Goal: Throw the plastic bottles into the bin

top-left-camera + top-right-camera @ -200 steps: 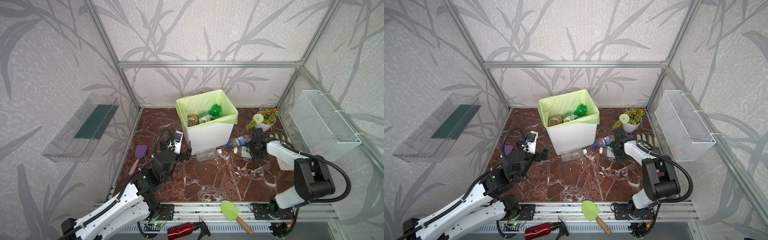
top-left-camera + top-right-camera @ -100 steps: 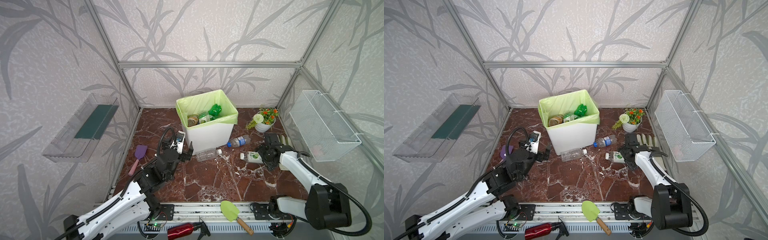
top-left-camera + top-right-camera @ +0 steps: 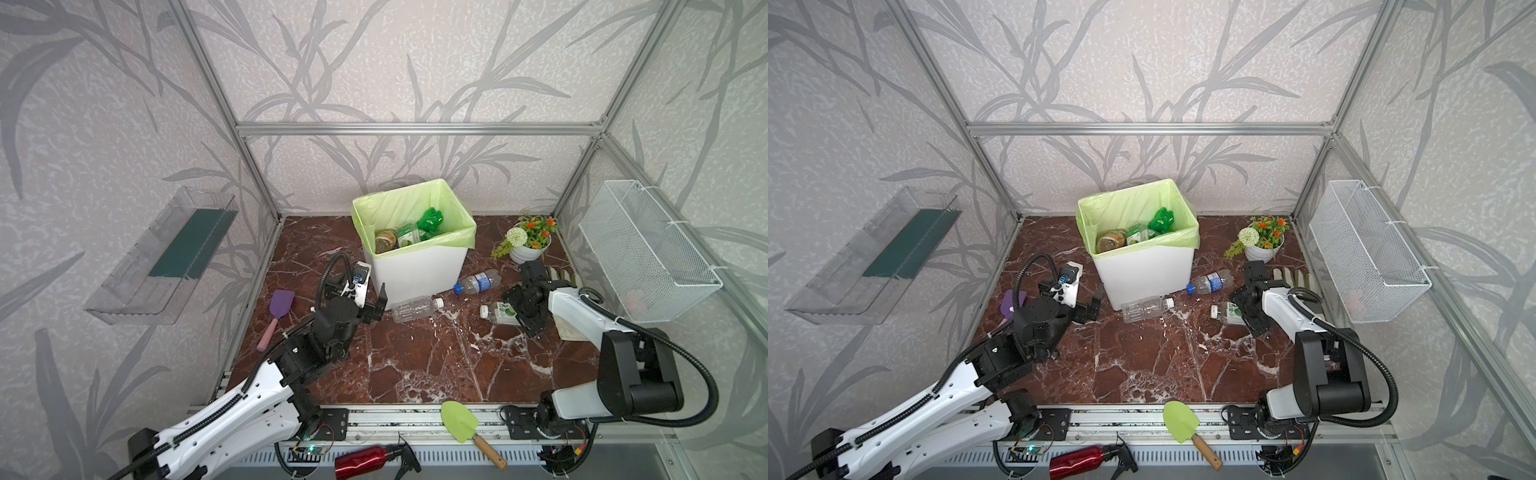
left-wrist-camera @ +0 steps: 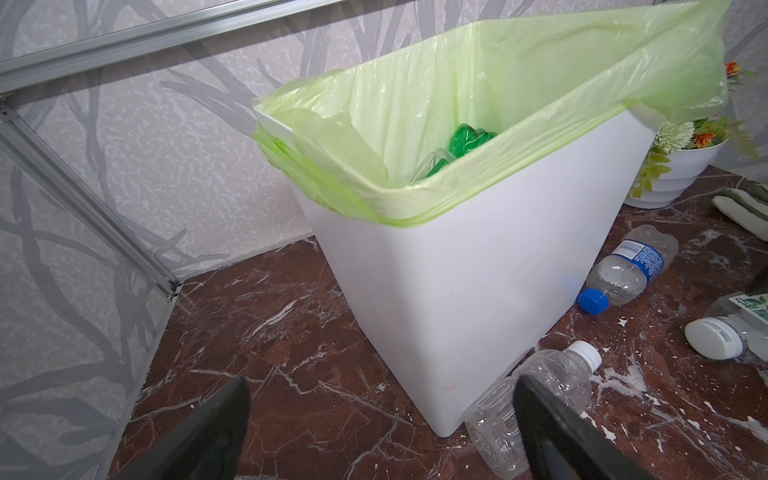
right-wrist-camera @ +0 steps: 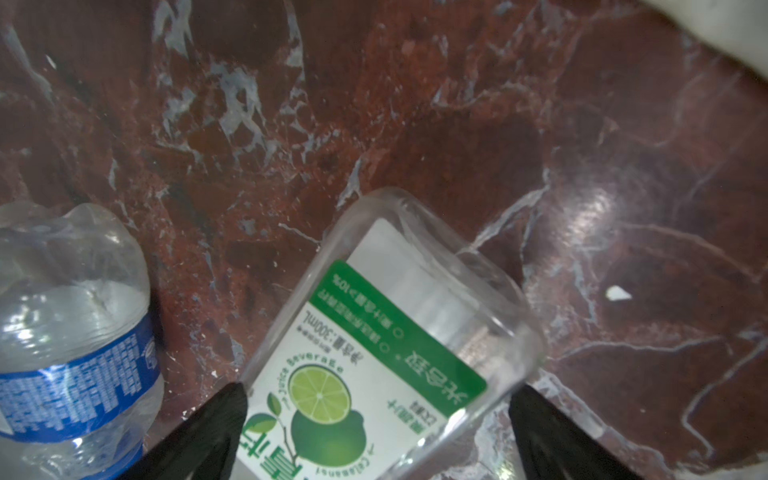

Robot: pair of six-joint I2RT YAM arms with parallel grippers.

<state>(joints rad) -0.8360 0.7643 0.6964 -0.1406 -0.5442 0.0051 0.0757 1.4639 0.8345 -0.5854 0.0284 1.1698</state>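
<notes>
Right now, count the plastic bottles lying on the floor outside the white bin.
3: clear white-capped bottle by the bin's front; blue-labelled bottle by its right corner; lime-labelled bottle between the right gripper's jaws. The bin may hide more.

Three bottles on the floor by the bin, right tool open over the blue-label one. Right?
No. The open right tool is over the lime-label bottle, which lies between its fingers. The blue-label bottle lies beside it, outside the tool. The right wrist view shows this. The rest holds.

From above, the right jaws hide half the lime-label bottle (image 3: 498, 312).
</notes>
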